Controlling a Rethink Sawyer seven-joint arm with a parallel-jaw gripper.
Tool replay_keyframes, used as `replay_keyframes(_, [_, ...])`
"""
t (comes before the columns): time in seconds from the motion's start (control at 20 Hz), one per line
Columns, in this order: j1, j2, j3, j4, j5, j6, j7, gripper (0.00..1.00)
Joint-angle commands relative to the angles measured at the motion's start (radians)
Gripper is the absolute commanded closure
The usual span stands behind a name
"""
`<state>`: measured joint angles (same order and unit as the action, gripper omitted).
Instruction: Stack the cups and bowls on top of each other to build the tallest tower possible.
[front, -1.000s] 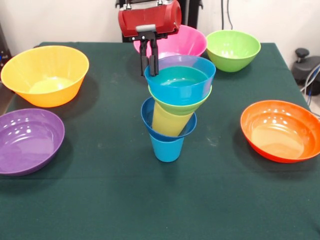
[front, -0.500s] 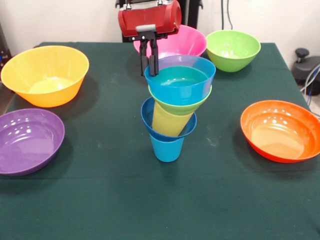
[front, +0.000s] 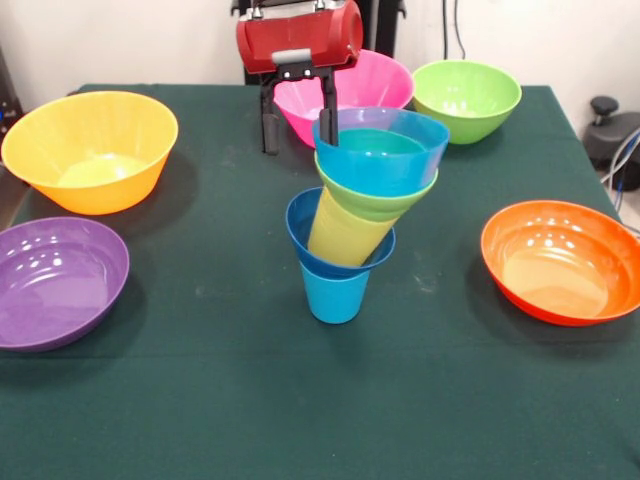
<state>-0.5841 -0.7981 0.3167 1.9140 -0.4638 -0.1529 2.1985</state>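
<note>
The tower stands mid-table: a light blue cup (front: 334, 295) at the base, a dark blue bowl (front: 298, 232) in it, then a yellow cup (front: 345, 235), a small lime green bowl (front: 378, 203) and a light blue bowl (front: 382, 158) on top. From the yellow cup upward the column leans to the right. My gripper (front: 298, 135) is open just behind the top bowl's left rim. Its finger on the picture's left hangs free. The other finger (front: 328, 98) is at the rim, its tip hidden behind the bowl.
Larger bowls ring the tower: yellow-orange (front: 90, 150) and purple (front: 55, 280) on the left, pink (front: 380, 78) and green (front: 467, 98) at the back, orange (front: 560, 260) on the right. The cloth's front edge is near the bottom.
The gripper has opened, letting go of the light blue bowl's rim. The upper tower has tipped and shifted to the right.
</note>
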Motion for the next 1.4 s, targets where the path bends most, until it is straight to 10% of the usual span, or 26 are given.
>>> replay_keyframes(0.05, [0.008, 0.015, -0.006, 0.002, -0.011, 0.054, 0.063, 0.0])
replay_keyframes(1.4, [-0.095, 0.013, 0.074, 0.006, -0.057, 0.094, 0.01, 0.0])
